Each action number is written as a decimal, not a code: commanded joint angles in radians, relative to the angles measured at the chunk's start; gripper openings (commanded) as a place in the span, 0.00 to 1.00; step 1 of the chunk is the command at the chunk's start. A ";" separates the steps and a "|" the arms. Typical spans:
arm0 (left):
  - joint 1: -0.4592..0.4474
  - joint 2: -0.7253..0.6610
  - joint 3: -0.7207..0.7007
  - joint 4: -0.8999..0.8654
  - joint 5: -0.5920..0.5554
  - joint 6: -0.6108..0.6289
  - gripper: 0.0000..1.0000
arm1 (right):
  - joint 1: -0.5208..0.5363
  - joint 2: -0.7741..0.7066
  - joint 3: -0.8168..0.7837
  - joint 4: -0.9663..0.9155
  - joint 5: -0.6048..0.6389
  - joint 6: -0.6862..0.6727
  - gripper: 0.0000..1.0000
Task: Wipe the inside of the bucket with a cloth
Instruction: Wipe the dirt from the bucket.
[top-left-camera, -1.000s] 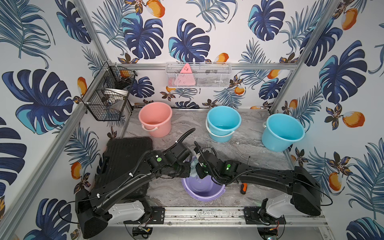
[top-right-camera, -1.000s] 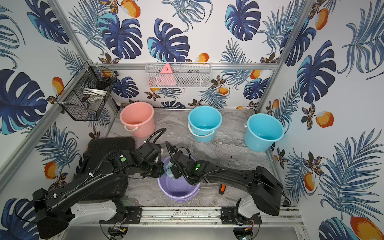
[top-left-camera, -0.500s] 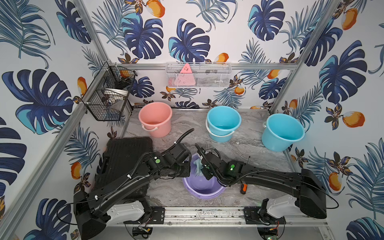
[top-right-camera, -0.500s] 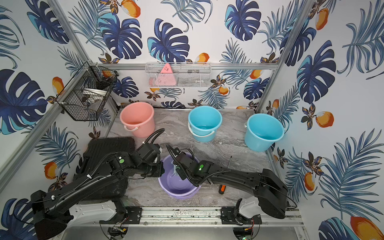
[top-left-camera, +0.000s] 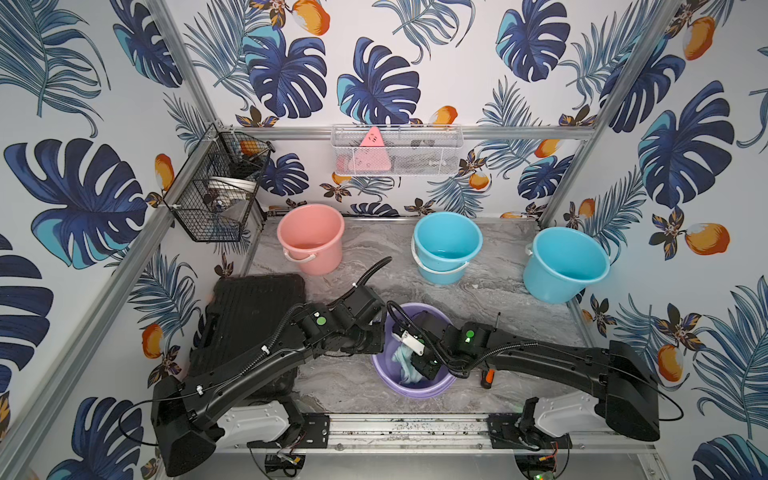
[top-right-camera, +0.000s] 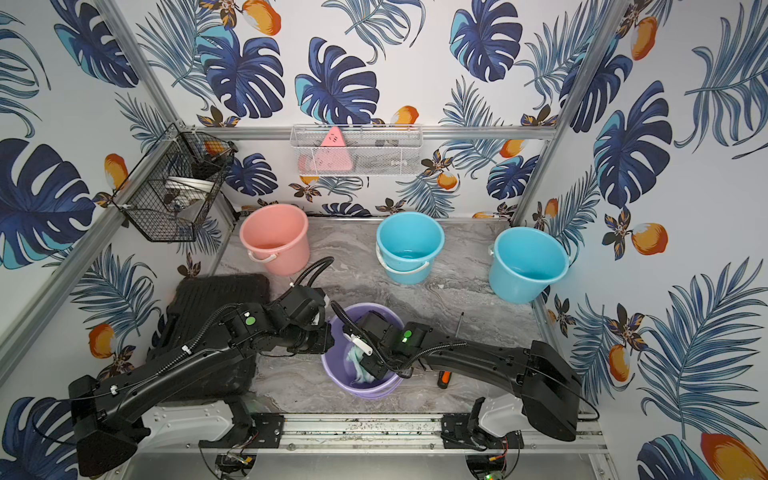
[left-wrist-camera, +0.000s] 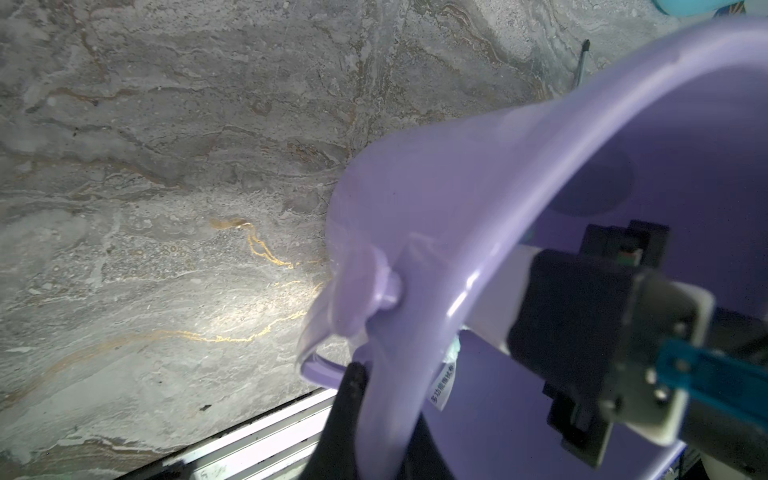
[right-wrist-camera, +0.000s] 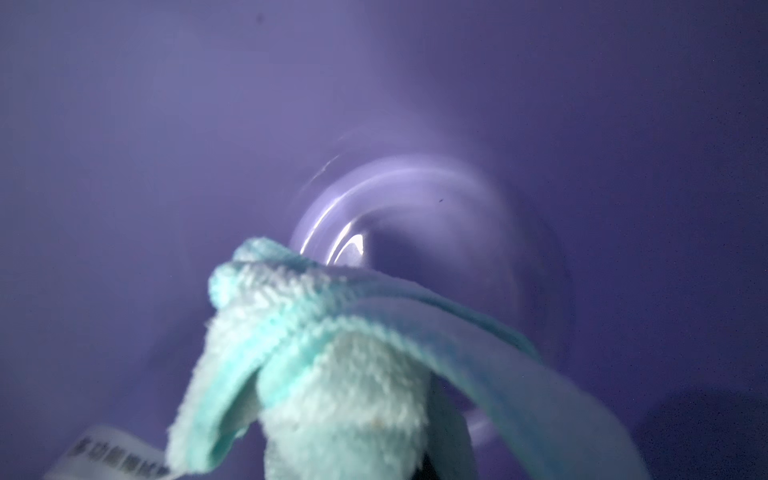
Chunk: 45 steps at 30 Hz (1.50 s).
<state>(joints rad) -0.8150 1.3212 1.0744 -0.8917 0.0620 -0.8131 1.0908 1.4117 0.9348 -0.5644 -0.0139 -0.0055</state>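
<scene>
A purple bucket (top-left-camera: 415, 392) (top-right-camera: 365, 392) stands at the table's front centre. My left gripper (top-left-camera: 380, 332) (top-right-camera: 328, 332) is shut on its left rim; in the left wrist view the rim (left-wrist-camera: 478, 270) runs between my left gripper's (left-wrist-camera: 384, 411) dark fingers (left-wrist-camera: 351, 395). My right gripper (top-left-camera: 417, 365) (top-right-camera: 370, 365) reaches down inside the bucket, shut on the pale mint cloth (top-left-camera: 404, 361) (top-right-camera: 356, 363). In the right wrist view the bunched cloth (right-wrist-camera: 332, 374) hangs over the bucket's floor and hides the jaws. Its white tag (left-wrist-camera: 444, 388) shows just inside the rim.
A pink bucket (top-left-camera: 309, 239), a blue bucket (top-left-camera: 446, 245) and a tilted blue bucket (top-left-camera: 565, 264) stand at the back. A black case (top-left-camera: 253, 316) lies at the left. An orange-handled screwdriver (top-left-camera: 486, 376) lies right of the purple bucket. Wire baskets (top-left-camera: 216, 187) (top-left-camera: 397, 149) hang on the walls.
My right gripper has moved with the cloth from the bucket's far rim down into it, towards the front. The left gripper has kept its hold on the rim.
</scene>
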 joint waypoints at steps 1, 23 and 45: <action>0.002 -0.003 0.009 0.019 -0.001 0.003 0.00 | -0.001 0.016 -0.008 0.028 -0.237 -0.024 0.00; 0.002 -0.038 0.005 0.004 -0.001 0.012 0.00 | -0.002 0.053 -0.025 0.344 0.479 -0.176 0.00; 0.000 -0.046 0.040 -0.057 -0.091 0.038 0.00 | -0.002 0.092 0.124 -0.353 -0.037 -0.533 0.00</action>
<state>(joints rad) -0.8181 1.2827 1.1072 -0.9291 0.0463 -0.7864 1.0904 1.5032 1.0588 -0.7696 0.1528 -0.5087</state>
